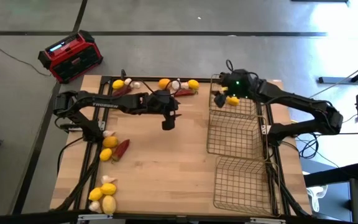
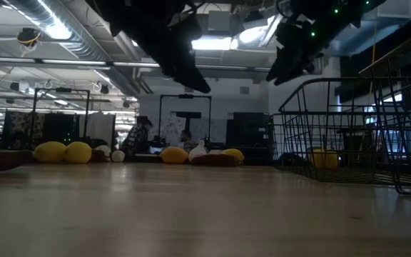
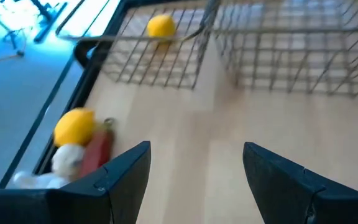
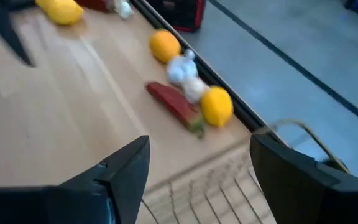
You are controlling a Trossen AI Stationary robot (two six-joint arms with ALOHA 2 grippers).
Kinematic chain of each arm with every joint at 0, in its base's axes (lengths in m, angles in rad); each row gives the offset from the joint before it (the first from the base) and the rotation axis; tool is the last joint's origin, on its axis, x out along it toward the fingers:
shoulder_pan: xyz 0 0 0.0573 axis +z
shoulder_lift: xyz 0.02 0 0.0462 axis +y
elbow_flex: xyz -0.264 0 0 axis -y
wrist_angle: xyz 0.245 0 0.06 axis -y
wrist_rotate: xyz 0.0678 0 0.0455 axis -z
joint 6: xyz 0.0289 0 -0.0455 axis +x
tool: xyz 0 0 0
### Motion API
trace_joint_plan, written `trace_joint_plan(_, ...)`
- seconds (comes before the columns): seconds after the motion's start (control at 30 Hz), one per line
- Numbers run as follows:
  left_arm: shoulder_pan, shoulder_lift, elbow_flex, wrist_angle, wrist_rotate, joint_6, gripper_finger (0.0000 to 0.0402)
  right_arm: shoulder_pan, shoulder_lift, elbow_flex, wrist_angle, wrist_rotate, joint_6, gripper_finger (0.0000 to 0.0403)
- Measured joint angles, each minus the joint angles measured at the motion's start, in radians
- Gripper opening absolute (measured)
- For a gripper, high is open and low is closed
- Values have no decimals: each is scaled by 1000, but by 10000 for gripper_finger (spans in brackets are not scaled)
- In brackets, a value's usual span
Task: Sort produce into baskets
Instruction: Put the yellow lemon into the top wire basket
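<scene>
Three wire baskets stand in a row on the table's right side; the far basket (image 1: 234,107) holds one lemon (image 1: 232,99). Lemons, garlic bulbs and red chilis lie in groups: at the far edge (image 1: 179,86), far left (image 1: 123,85), left middle (image 1: 114,147) and near left (image 1: 103,198). My left gripper (image 1: 168,119) is open and empty above the table's middle, near the far group. My right gripper (image 1: 219,99) is open and empty above the far basket's left rim; the far group shows in the right wrist view (image 4: 188,93).
A red-and-black radio (image 1: 70,56) sits on the floor beyond the table's far left corner. The middle basket (image 1: 235,137) and near basket (image 1: 244,183) hold nothing that shows. Bare wood lies between the produce groups and the baskets.
</scene>
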Motion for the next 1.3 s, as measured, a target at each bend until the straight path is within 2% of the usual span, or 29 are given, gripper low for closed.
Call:
trace_joint_plan(0.37,177,0,6,-93,-2,15,253,45,2,0,93,9,4,273)
trace_joint_plan(0.63,307,7,6,-79,0,44,253,44,2,0,91,9,5,273)
trace_joint_plan(1.03,420,139,6,-1,10,152,253,44,2,0,89,9,5,273)
trace_joint_plan(1.13,446,155,6,16,41,186,253,43,2,0,92,9,6,273)
trace_joint_plan(1.3,487,189,37,8,55,171,253,43,2,0,93,16,5,273)
